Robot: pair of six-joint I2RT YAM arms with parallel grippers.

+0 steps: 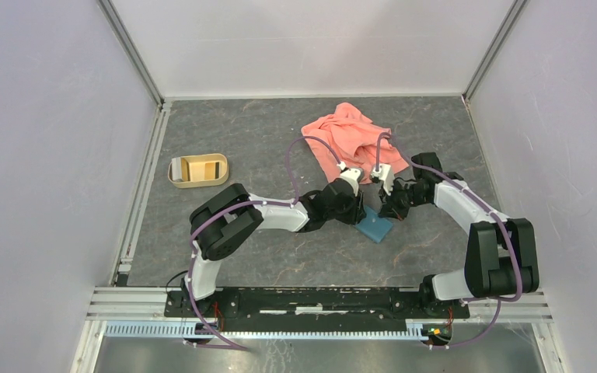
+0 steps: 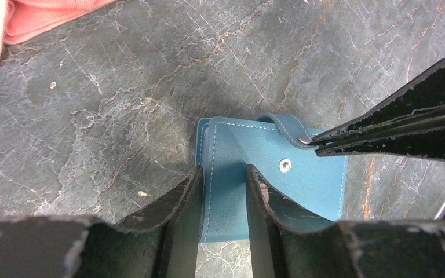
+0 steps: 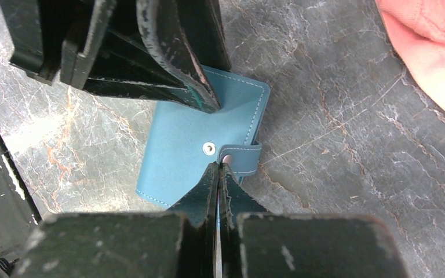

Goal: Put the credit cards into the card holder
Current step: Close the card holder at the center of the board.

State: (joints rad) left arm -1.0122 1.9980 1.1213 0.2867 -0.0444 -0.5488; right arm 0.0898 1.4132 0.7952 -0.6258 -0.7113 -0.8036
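Observation:
The teal-blue card holder lies closed on the table between both grippers. My left gripper stands over its stitched edge. Its jaws are a narrow gap apart, with the fingertips down at the holder's face. My right gripper is shut on the holder's small strap tab, right by the snap button. The same pinch shows in the left wrist view. Orange-gold credit cards lie in the tan tray at the far left, away from both grippers.
The tan oval tray sits at the left of the table. A salmon-pink cloth lies crumpled just behind the grippers and shows in both wrist views. White walls enclose the table.

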